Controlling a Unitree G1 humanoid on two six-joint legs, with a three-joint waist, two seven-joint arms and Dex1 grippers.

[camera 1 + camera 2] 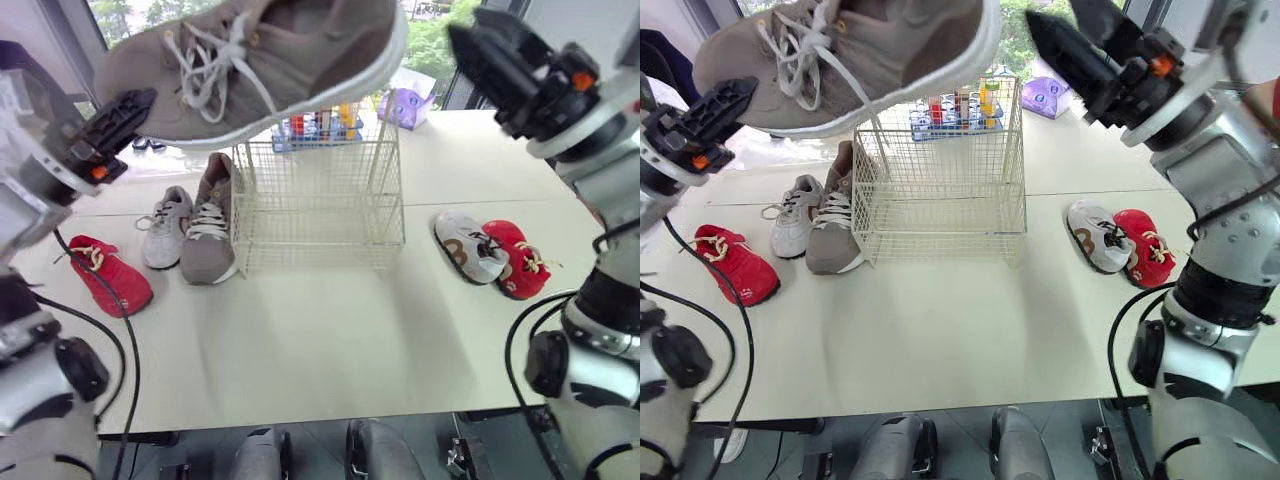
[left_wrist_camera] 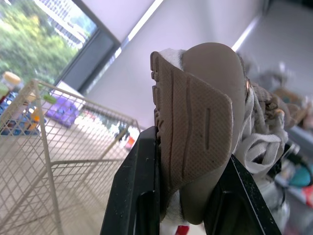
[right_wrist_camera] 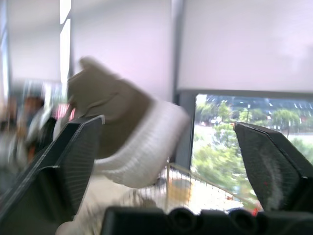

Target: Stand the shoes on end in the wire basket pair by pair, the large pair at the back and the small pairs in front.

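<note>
Top of the brown shoe point(image 1: 290, 50) held in the air is cut off by the edge of the head view. From the right wrist its heel end is a blur. It hangs roughly level, sole down, in front of the wire basket point(image 1: 320, 200) and clear of the rim.

Left gripper point(image 2: 188, 147) has the toe pinched between its two black fingers. Right gripper point(image 3: 168, 122) is spread wide at the heel end and has hold of nothing. The heel is beyond the fingertips, with a gap between.

The basket stands on the table point(image 1: 330, 340) with no shoe in it. Behind it is a blue tray of bottles point(image 1: 315, 128), mostly screened by the shoe's sole and the mesh. A purple packet point(image 1: 412, 103) beside the tray is in full view.

Left of the basket:
- A second brown shoe point(image 1: 210, 225) lies flat on its sole, just beside the wire wall.
- A small grey shoe point(image 1: 165, 228) lies against it.
- A small red shoe point(image 1: 110, 275) lies a little apart, nearer the front edge.

Right of the basket:
- A grey-and-brown shoe point(image 1: 468, 247) and another red shoe point(image 1: 515, 258) lie side by side, touching.
- Both are well clear of the basket.
</note>
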